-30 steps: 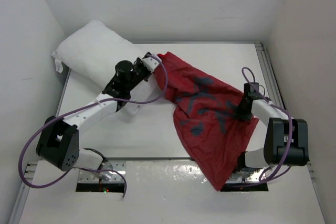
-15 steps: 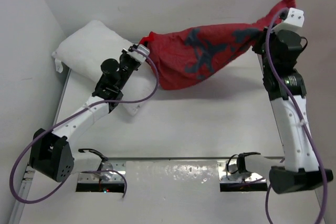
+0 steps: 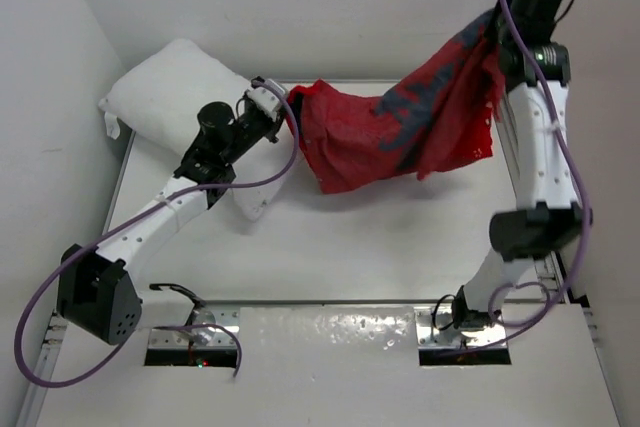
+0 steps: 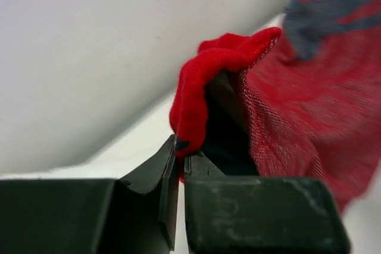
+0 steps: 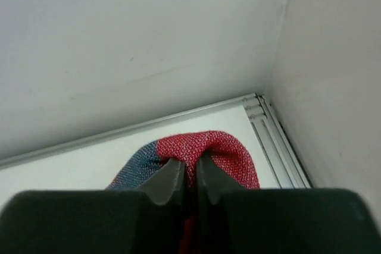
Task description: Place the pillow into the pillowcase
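Note:
The red pillowcase (image 3: pixel 400 127) hangs in the air, stretched between my two grippers, dark printed figures on it. My left gripper (image 3: pixel 287 107) is shut on its left edge next to the white pillow (image 3: pixel 175 97), which lies at the back left against the wall. In the left wrist view the gripper (image 4: pixel 180 150) pinches a bunched red fold (image 4: pixel 196 99). My right gripper (image 3: pixel 497 22) is raised high at the back right, shut on the other end. In the right wrist view the gripper (image 5: pixel 189 168) clamps a red and blue-grey fold (image 5: pixel 205 144).
White walls close in the back (image 3: pixel 330 7) and both sides. A metal rail (image 3: pixel 520 147) runs along the table's right edge. The left arm (image 3: pixel 170 202) lies across the pillow's near corner.
My right arm has lifted the pillowcase off the table and swung it up to the back right. My left gripper has stayed by the pillow, holding the left edge.

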`<state>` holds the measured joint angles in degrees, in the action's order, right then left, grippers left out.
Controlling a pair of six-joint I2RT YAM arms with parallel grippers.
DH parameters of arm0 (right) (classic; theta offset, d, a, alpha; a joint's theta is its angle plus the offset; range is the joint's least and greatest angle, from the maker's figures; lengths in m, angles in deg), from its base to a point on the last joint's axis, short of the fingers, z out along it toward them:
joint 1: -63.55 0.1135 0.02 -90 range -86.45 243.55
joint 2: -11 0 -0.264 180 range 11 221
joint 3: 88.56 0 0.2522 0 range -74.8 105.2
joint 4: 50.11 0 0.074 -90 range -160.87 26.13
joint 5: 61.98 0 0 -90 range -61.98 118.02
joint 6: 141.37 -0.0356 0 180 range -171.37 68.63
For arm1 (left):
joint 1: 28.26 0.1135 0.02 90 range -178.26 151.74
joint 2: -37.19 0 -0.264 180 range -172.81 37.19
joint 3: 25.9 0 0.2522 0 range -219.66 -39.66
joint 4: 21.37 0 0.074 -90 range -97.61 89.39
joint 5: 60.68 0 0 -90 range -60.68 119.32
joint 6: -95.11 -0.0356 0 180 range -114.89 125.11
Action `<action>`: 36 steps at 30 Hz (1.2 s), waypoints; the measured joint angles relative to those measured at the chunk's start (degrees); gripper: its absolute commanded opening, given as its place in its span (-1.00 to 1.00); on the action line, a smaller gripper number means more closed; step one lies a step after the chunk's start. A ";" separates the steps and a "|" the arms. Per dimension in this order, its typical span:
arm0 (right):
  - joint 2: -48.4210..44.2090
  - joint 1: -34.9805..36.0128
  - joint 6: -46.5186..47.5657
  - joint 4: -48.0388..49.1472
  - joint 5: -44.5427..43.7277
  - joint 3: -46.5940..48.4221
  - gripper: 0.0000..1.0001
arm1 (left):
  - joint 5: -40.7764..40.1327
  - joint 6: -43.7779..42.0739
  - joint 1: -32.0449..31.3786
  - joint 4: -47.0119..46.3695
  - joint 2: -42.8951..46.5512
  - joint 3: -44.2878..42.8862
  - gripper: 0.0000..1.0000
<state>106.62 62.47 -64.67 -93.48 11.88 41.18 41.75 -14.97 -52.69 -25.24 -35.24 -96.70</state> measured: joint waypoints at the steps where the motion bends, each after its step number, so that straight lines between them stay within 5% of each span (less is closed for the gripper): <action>1: 5.11 -0.04 -0.22 -1.95 0.04 5.97 -0.30 | 0.57 1.88 -0.02 1.03 -0.63 -0.39 -1.00; 3: 13.11 -0.07 -0.79 -4.00 0.31 14.84 0.89 | 1.25 5.81 -0.04 3.13 -2.14 -1.20 -1.00; 4: 15.61 -0.04 -0.87 -4.70 0.66 16.70 0.97 | 1.33 7.41 -0.04 4.15 -2.86 -1.46 -1.00; 13: 15.39 0.46 0.92 -13.00 10.93 1.77 0.88 | 1.01 16.26 -0.79 13.90 -8.79 -2.78 -1.00; 15: 13.86 0.46 1.68 -13.79 14.10 -0.35 0.34 | 0.61 17.75 -0.96 15.17 -10.40 -3.58 -1.00; 16: 12.52 0.94 2.32 -13.84 15.52 -1.97 -0.76 | 0.52 18.36 -1.05 15.56 -10.91 -3.72 -1.00; 17: 10.54 1.29 2.84 -13.14 16.65 -4.79 -0.98 | 0.35 18.80 -1.16 15.96 -11.15 -3.72 -1.00; 19: 4.24 3.76 2.78 -10.01 18.47 -14.21 -0.92 | 0.00 19.37 -1.44 16.63 -11.23 -3.72 -1.00; 20: 1.05 5.92 2.89 -8.33 19.26 -19.30 -0.46 | -0.17 19.56 -1.62 16.68 -11.23 -3.72 -1.00; 22: -5.07 12.50 3.41 -2.67 21.84 -30.62 0.06 | -0.72 19.96 -1.92 16.61 -11.23 -3.72 -1.00; 23: -8.15 16.85 3.56 2.19 23.80 -37.68 0.49 | -0.96 20.09 -2.08 16.65 -11.23 -3.72 -1.00; 25: -11.87 25.05 2.58 9.49 27.19 -49.44 0.68 | -1.49 20.20 -2.23 16.59 -11.23 -3.72 -1.00; 29: -11.96 34.62 -0.90 21.84 28.39 -60.72 0.65 | -2.34 20.20 -2.27 16.48 -11.23 -3.72 -1.00; 36: -2.36 39.19 -6.47 33.05 19.93 -56.63 0.42 | -3.32 19.87 -2.34 15.15 -11.04 -3.56 -1.00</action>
<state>104.26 101.66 -71.14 -60.43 31.81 -15.45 38.43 4.90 -55.03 -10.09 -46.27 -100.26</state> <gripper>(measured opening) 0.716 0.031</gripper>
